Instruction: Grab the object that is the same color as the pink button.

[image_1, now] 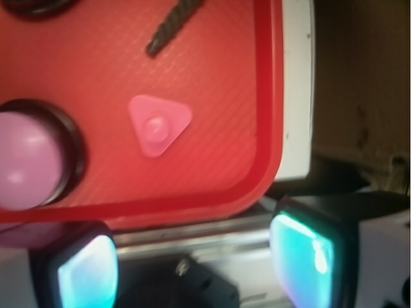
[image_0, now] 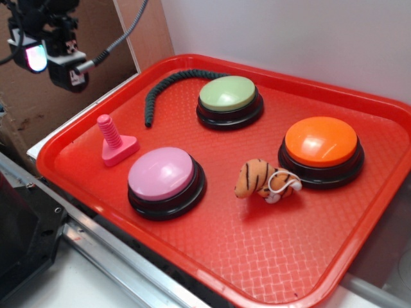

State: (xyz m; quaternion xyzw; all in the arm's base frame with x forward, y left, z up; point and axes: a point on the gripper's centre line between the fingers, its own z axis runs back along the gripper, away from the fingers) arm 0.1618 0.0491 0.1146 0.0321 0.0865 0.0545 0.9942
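End effector: my end effector hangs wide apart and empty, outside the tray's near-left corner.
Pads: my two fingertips glow teal.
Bolt: the pink bolt stands upright on the red tray, just beside the pink button.
Neighbours: green button, orange button, plush tiger, dark cord.

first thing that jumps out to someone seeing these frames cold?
The bright red tray fills the exterior view, with three big domed buttons on it: green button at the back, orange button on the right, pink button near the front. Next, the small hot-pink bolt standing upright by the tray's left rim, and the striped plush tiger between the pink and orange buttons.
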